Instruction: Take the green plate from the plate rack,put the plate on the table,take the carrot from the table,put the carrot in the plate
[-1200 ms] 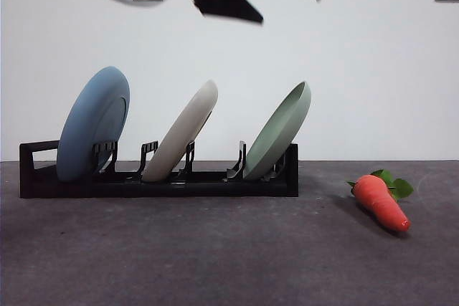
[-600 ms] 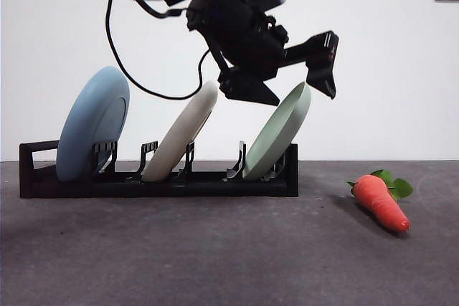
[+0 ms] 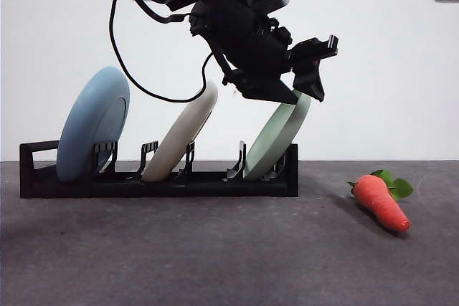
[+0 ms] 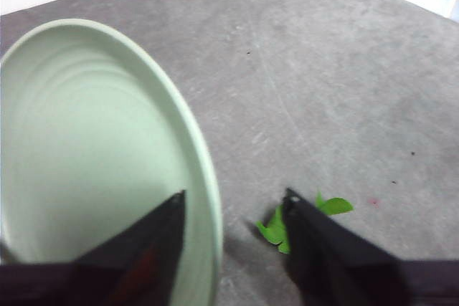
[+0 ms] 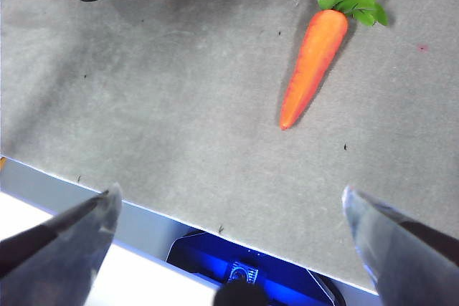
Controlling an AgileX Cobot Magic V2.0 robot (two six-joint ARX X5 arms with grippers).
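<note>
The green plate (image 3: 276,141) leans in the right-hand slot of the black plate rack (image 3: 158,184). My left gripper (image 3: 301,97) has come down from above onto the plate's top edge. In the left wrist view the plate (image 4: 93,148) fills one side, and my left gripper (image 4: 231,202) is open with one jaw on each side of the rim. The carrot (image 3: 380,202) lies on the table (image 3: 215,256) to the right of the rack. My right gripper (image 5: 229,193) is open and empty, high above the table, with the carrot (image 5: 313,62) in its view.
A light blue plate (image 3: 93,123) and a cream-white plate (image 3: 183,134) lean in the rack's left and middle slots. A black cable (image 3: 143,84) hangs from the arm above them. The table's front edge (image 5: 143,206) shows in the right wrist view.
The left arm has come down from the top of the picture to the green plate. Its jaws now sit lower, over the plate's top rim. Plates and carrot have not moved.
</note>
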